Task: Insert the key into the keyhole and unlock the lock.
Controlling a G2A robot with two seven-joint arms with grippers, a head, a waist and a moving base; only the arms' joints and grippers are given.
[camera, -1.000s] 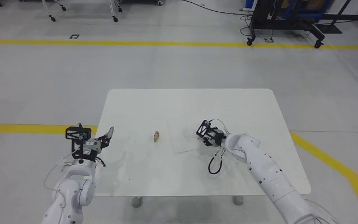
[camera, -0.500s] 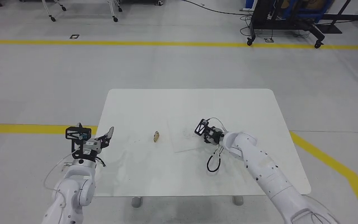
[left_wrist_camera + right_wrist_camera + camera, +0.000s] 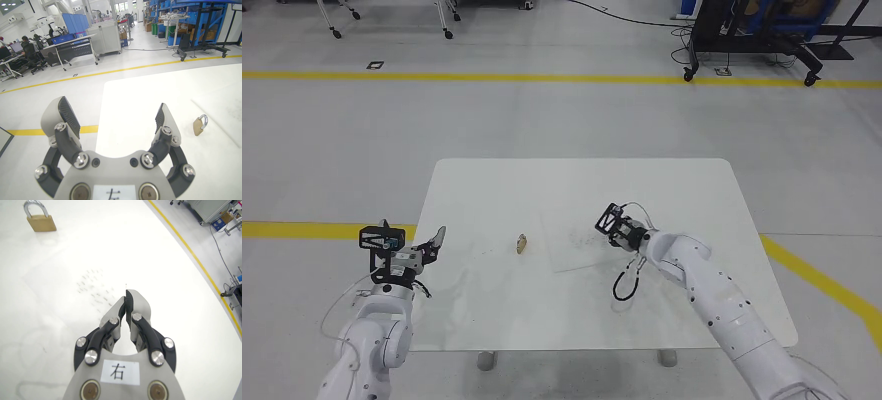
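Note:
A small brass padlock with a silver shackle lies on the white table, left of centre; it also shows in the left wrist view and the right wrist view. My right gripper is right of the padlock and well apart from it, over the table's middle. Its fingers are shut, and a thin dark sliver, the key seen edge-on, pokes out past the tips. My left gripper hangs open at the table's left edge, with nothing between its pads.
Faint scuff marks dot the tabletop under the right gripper. A faint straight line crosses the table near the centre. A black cable loop hangs from the right forearm. The table's edge runs under the left gripper.
My right gripper has shifted slightly toward the far side of the table and has closed. The left arm and the padlock have stayed put.

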